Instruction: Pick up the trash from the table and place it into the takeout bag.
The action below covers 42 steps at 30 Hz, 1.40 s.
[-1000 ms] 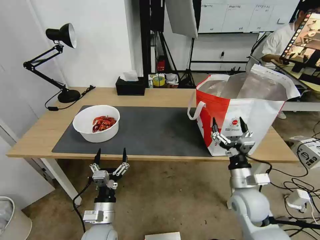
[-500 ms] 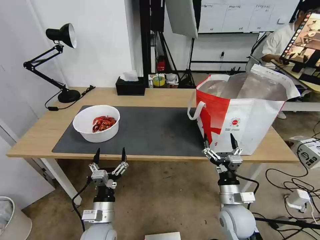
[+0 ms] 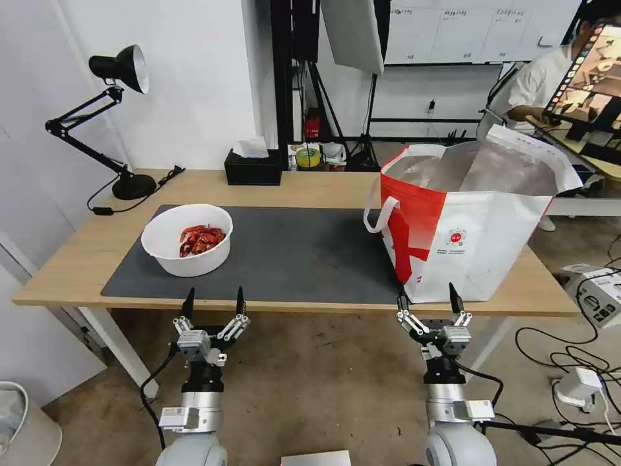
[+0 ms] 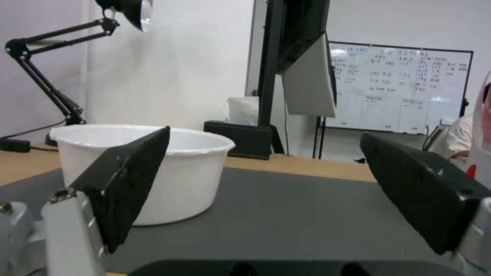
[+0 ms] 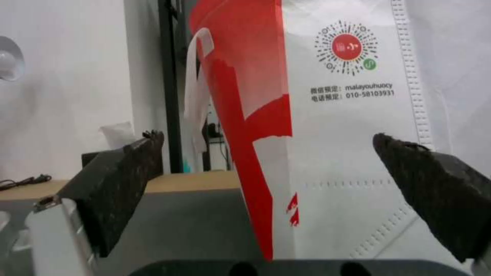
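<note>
Both grippers, left gripper (image 3: 214, 299) and right gripper (image 3: 427, 296), hover spread and empty off the table's (image 3: 310, 188) front edge; reaching for the bowl (image 3: 187, 239) likely comes next.

Head high; wrists low, table-level

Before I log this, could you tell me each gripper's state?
Left gripper: open, empty, facing the bowl.
Right gripper: open, empty, facing the takeout bag.
</note>
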Tool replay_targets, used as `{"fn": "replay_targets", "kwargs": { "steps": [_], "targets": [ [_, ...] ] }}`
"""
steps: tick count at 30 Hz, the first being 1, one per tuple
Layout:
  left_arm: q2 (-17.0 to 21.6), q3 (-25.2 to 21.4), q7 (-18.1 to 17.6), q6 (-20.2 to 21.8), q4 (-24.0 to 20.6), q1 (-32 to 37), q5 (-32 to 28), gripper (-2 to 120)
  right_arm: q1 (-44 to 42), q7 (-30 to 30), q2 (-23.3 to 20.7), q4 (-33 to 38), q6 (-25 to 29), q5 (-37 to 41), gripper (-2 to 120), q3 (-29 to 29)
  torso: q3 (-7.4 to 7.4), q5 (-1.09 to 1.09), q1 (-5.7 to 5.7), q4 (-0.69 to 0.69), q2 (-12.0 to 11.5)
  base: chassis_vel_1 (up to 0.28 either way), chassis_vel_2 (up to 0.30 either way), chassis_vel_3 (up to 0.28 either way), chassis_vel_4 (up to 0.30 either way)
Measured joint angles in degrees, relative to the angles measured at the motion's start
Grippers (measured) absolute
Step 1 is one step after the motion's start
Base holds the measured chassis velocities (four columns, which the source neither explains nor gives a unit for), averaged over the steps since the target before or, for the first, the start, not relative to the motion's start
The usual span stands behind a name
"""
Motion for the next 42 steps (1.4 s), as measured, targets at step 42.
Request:
{"fn": "replay_targets", "kwargs": {
  "steps": [42],
  "targets": [
    [5.7, -1.7, -4.0, 6.3, -0.2, -8.6, -2.8, 100, 0.6, -0.2, 0.0, 0.7, -0.4, -0.8, 100, -0.2, 0.0, 0.0, 0.0, 0.0, 0.0, 0.0, 0.0, 0.0, 0.0]
  ]
}}
